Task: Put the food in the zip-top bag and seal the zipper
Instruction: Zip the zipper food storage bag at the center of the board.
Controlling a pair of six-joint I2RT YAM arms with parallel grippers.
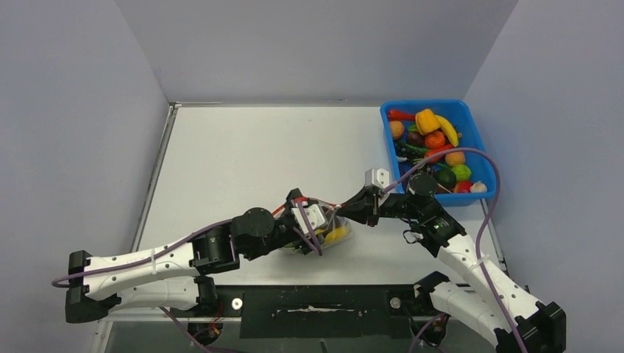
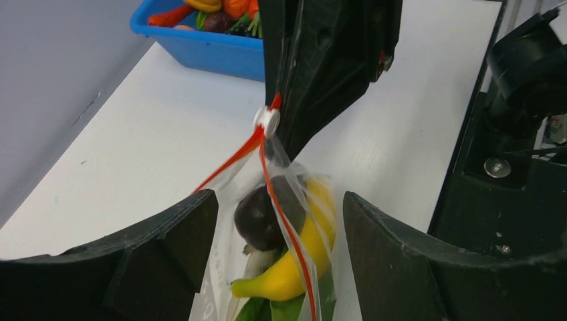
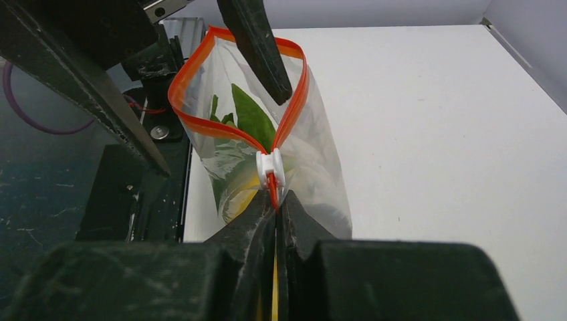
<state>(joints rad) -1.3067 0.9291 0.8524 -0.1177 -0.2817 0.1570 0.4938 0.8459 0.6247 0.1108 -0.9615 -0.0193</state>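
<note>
The clear zip-top bag (image 1: 335, 234) stands on the table between the two arms. It holds a yellow banana (image 2: 294, 267), a dark purple aubergine (image 2: 261, 217) and a green leaf (image 3: 251, 120). Its orange-red zipper (image 3: 200, 127) gapes in a loop, with the white slider (image 3: 271, 167) at the right-arm end. My right gripper (image 3: 276, 200) is shut on the zipper's end just behind the slider. My left gripper (image 2: 277, 200) is open, with one finger in the bag's mouth and the other outside it. More food (image 1: 434, 140) lies in the blue bin.
The blue bin (image 1: 423, 104) stands at the table's far right corner and also shows in the left wrist view (image 2: 207, 53). The black base plate (image 1: 316, 301) runs along the near edge. Grey walls close in the table on three sides.
</note>
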